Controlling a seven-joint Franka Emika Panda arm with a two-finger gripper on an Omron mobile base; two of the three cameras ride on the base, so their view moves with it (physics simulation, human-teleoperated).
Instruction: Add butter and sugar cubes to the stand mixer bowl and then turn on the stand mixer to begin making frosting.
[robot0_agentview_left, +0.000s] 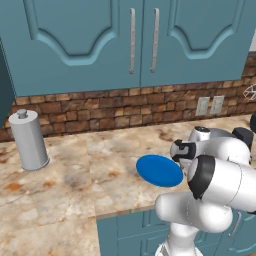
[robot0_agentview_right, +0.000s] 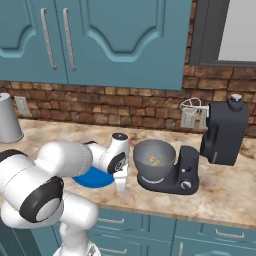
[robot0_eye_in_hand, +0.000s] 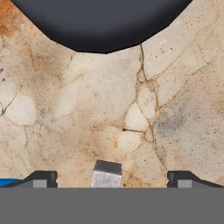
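Gripper spread wide above the counter, holding nothing.

In the hand view a small grey-white cube lay on the stone between the parted fingertips, with the stand mixer base's dark edge beyond. From the right base view, the gripper pointed down between the blue plate and the stand mixer bowl, which sat on the mixer's base with small yellowish pieces inside. A grey canister stood well apart at the left.

Blue plate on counter, grey canister far left.
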